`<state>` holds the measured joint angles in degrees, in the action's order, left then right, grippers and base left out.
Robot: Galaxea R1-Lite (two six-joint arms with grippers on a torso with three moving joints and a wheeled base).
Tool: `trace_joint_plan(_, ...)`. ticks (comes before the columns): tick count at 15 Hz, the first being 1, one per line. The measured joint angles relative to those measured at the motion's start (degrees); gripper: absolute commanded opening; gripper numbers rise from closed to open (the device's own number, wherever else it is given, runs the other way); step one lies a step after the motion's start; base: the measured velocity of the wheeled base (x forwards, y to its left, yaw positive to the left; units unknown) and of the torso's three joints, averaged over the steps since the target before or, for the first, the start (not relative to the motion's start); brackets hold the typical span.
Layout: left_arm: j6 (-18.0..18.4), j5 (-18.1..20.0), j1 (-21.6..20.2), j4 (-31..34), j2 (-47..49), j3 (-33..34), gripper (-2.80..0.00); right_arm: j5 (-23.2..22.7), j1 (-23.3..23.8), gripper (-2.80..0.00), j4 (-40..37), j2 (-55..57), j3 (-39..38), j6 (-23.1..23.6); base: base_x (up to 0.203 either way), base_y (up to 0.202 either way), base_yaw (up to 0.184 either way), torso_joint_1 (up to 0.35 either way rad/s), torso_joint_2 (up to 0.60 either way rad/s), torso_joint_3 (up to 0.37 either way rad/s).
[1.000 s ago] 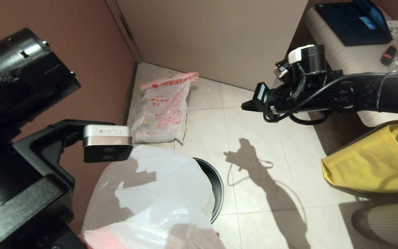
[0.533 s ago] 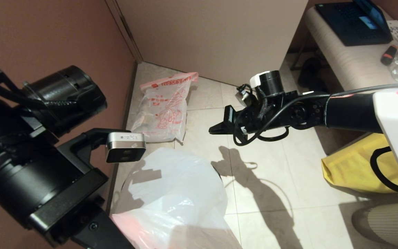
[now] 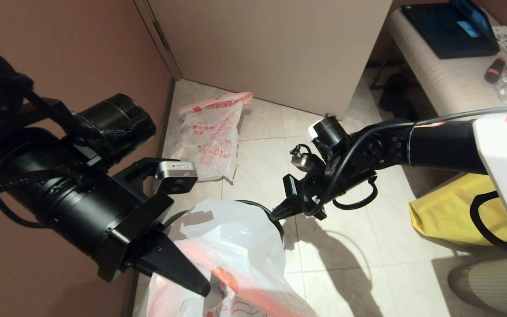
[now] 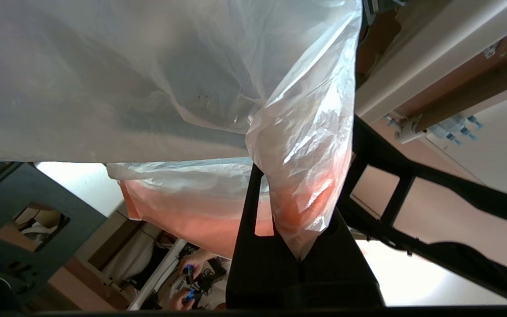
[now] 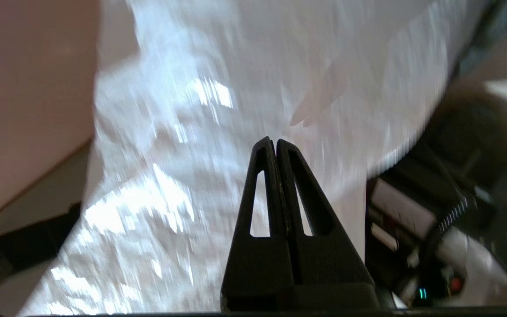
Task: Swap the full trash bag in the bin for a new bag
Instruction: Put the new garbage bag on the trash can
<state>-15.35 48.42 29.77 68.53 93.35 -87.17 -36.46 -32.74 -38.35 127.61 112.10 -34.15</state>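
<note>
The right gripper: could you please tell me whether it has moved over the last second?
Yes. The right gripper has come down and toward the robot's left, from up near the wall to the bin, beside the new bag.

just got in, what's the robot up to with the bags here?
The left gripper is shut on the pink-banded mouth of the new bag, holding it draped over the bin, most of which the bag hides. The right gripper is shut and empty, its tip at the bag's side by the bin's rim. The full trash bag lies on the floor tiles near the wall corner, already out of the bin.
</note>
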Motion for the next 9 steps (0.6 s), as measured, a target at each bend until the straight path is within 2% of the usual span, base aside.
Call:
trace_joint_plan(2,0.1,0.1,-1.6,-2.1,1.2,0.1,-2.80,0.3,1.1,-2.80,-4.6,0.0,-0.3,1.7,0.000,0.000,0.000,0.000,0.00,0.000)
trace_joint_plan(4,0.5,2.5,-3.2,-5.0,1.3,0.7,-2.80,-1.5,2.6,-2.80,-6.4,-0.1,-0.4,3.0,0.000,0.000,0.000,0.000,0.00,0.000)
trace_joint_plan(6,3.5,5.5,-4.4,-7.4,1.5,1.9,-2.80,-5.8,4.2,-2.80,-10.6,-0.1,-0.4,7.0,0.000,0.000,0.000,0.000,0.00,0.000)
trace_joint_plan(9,6.7,5.8,-7.7,-12.9,3.2,5.1,-2.80,-7.7,7.3,-2.80,-18.1,-0.2,-0.4,14.8,0.000,0.000,0.000,0.000,0.00,0.000)
